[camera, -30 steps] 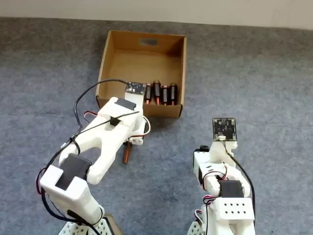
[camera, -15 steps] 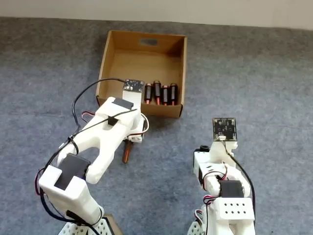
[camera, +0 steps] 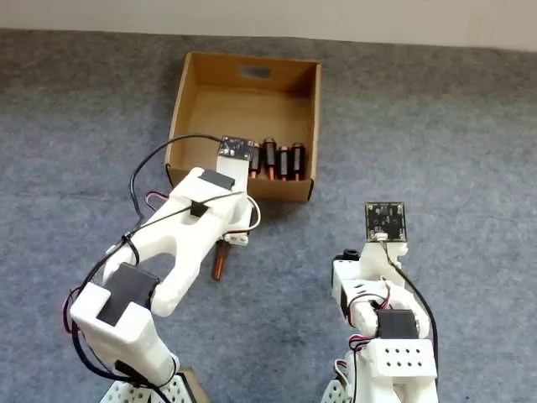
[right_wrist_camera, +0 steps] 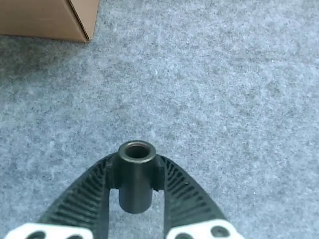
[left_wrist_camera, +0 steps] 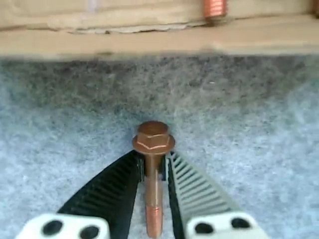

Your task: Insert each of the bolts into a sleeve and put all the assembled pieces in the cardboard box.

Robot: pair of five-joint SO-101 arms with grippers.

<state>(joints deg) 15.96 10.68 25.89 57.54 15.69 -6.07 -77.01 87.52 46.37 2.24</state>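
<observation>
Grey felt covers your bench, with the box at its far side and several assembled pieces lying along the box's near wall. Your left end effector is clamped on a bolt by its shank, just outside that wall. Your right end effector grips a sleeve, bore facing out, well apart from the bolt. Both parts look rigid, smooth and probably slippery, so grip each mid-length and keep them square when mating.
</observation>
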